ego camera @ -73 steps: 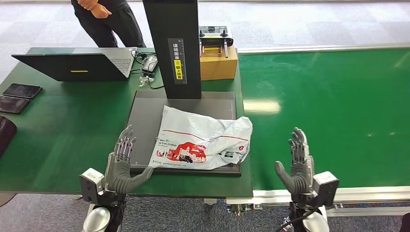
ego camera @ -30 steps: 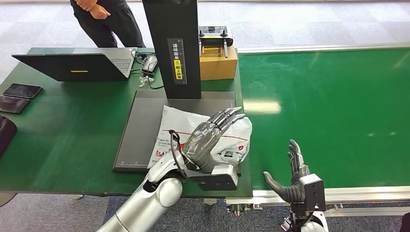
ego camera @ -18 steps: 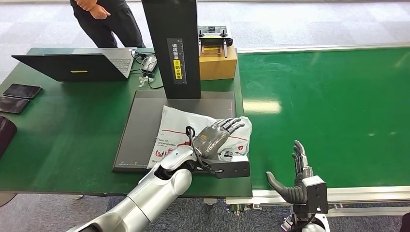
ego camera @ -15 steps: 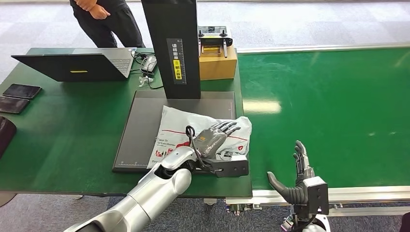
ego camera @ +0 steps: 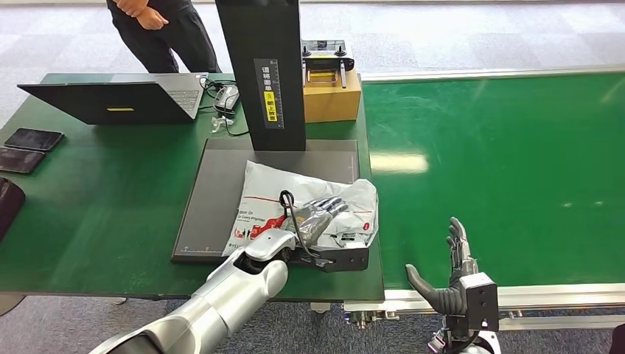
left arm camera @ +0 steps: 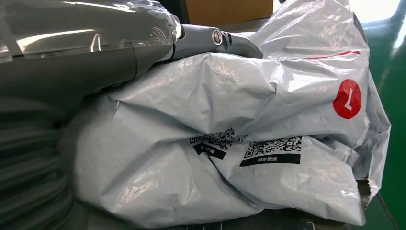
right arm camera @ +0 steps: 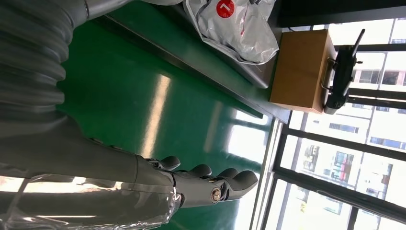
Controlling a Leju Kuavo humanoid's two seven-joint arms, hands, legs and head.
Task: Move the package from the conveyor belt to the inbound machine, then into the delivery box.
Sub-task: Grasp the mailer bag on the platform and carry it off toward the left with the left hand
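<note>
The grey plastic package (ego camera: 269, 193) with red print lies crumpled on the dark platform (ego camera: 217, 184) of the inbound machine, in front of its black column (ego camera: 267, 74). My left hand (ego camera: 318, 215) lies on the package's right half, fingers curled into the plastic and gripping it. In the left wrist view the bulging package (left arm camera: 239, 143) with its QR labels sits right under my left hand (left arm camera: 72, 57). My right hand (ego camera: 451, 274) stands open, palm inward, by the front edge of the green conveyor belt (ego camera: 501, 147), apart from the package (right arm camera: 239, 24).
A cardboard box (ego camera: 332, 96) with a remote controller (ego camera: 328, 55) on it stands behind the platform. A laptop (ego camera: 110, 99) and phones (ego camera: 29, 140) lie on the green table at the left. A person (ego camera: 162, 29) stands beyond the table.
My left hand swung from the platform's left side over the package, came down on it and curled its fingers in; the package's right edge bunched up. My right hand sank a little.
</note>
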